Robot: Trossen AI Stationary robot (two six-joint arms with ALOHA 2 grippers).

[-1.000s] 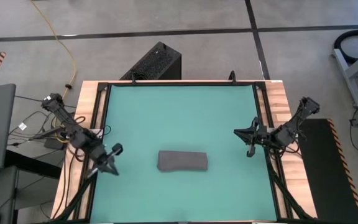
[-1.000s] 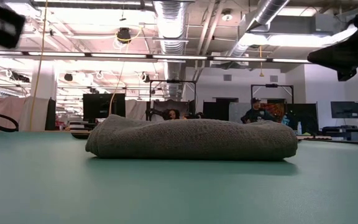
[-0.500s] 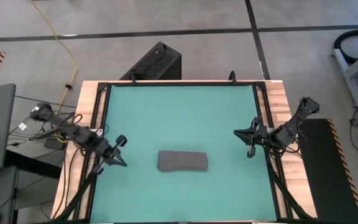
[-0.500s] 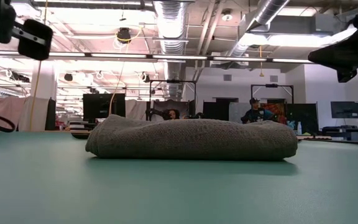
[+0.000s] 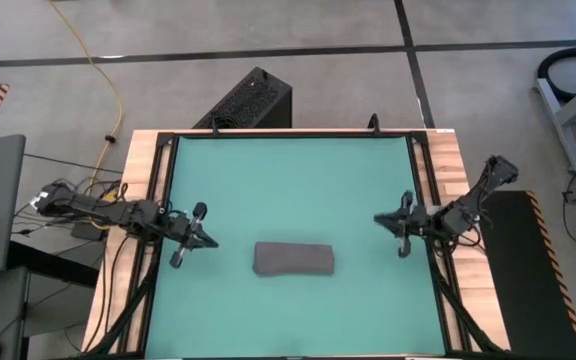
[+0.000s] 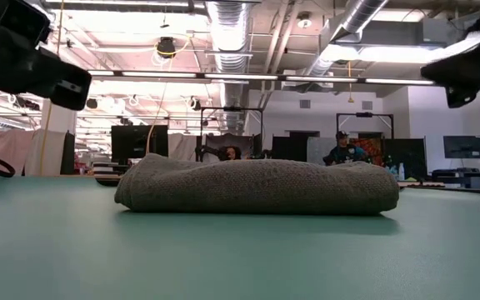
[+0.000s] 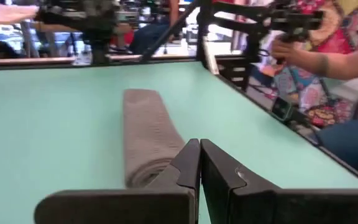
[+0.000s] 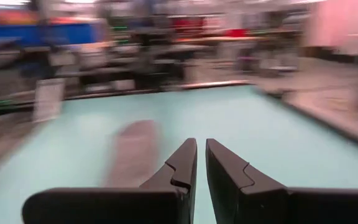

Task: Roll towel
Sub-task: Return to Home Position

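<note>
The towel (image 5: pixel 294 259) is a dark grey roll lying flat on the green table (image 5: pixel 288 180), a little toward the near edge. The low view shows its long side (image 6: pixel 257 185). The left wrist view shows the towel (image 7: pixel 145 134) end-on, with the spiral of the roll visible. My left gripper (image 5: pixel 212 243) hovers shut at the table's left edge, level, pointing at the towel's left end from a short way off. My right gripper (image 5: pixel 378 219) hovers at the right edge, its fingers (image 8: pixel 185 162) together but for a thin slit, nothing between them.
Bare green mat lies all around the towel. Wooden rails (image 5: pixel 448 200) and a black frame border the table. A black box (image 5: pixel 251 100) stands on the floor beyond the far edge. A person's arm (image 7: pixel 316 59) shows beyond the table's near edge.
My left gripper has swung about at the left edge: it pointed toward the near edge, and now it points right, at the towel's left end, having moved a little toward the far edge. The towel has lain still.
</note>
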